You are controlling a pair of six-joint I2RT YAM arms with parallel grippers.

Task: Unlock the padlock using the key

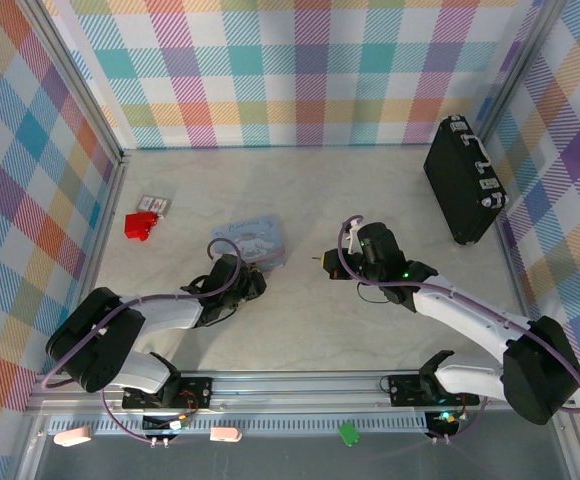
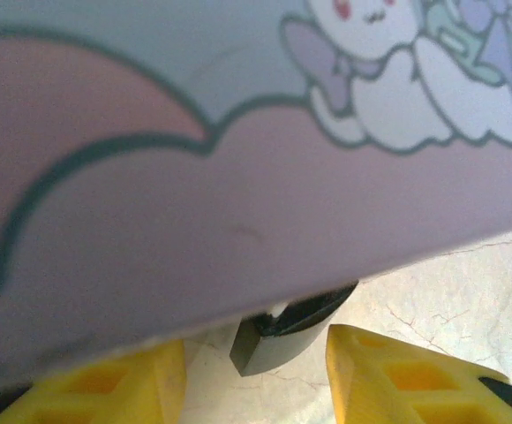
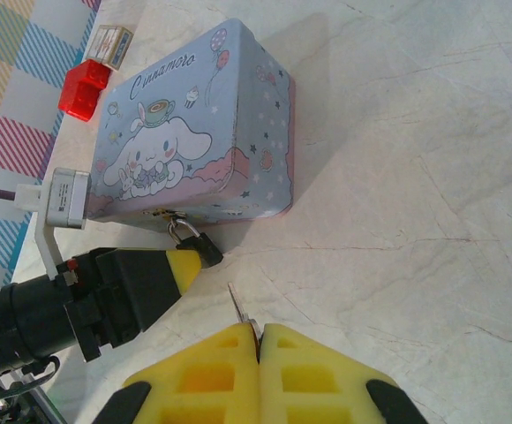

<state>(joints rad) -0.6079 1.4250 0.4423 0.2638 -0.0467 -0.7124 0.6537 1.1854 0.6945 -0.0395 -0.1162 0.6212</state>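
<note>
The tiny black padlock (image 3: 205, 247) hangs by its silvery shackle from the front clasp of a pastel cartoon tin (image 3: 194, 124), its body resting on the table. My left gripper (image 2: 256, 353) stands open astride the padlock (image 2: 278, 340). A yellow finger (image 2: 406, 380) sits on each side with a gap to the body. In the top view the left gripper (image 1: 253, 283) is at the tin's (image 1: 253, 240) near edge. My right gripper (image 3: 260, 329) is shut on the slim grey key (image 3: 241, 306), blade pointing at the padlock from a short distance. From above, the right gripper (image 1: 355, 255) is right of the tin.
A red plastic item (image 1: 142, 224) and a small card box (image 1: 154, 204) lie at the left near the wall. A large black case (image 1: 462, 180) with silver latches lies at the back right. Checked walls enclose the marble-patterned table (image 1: 370, 190).
</note>
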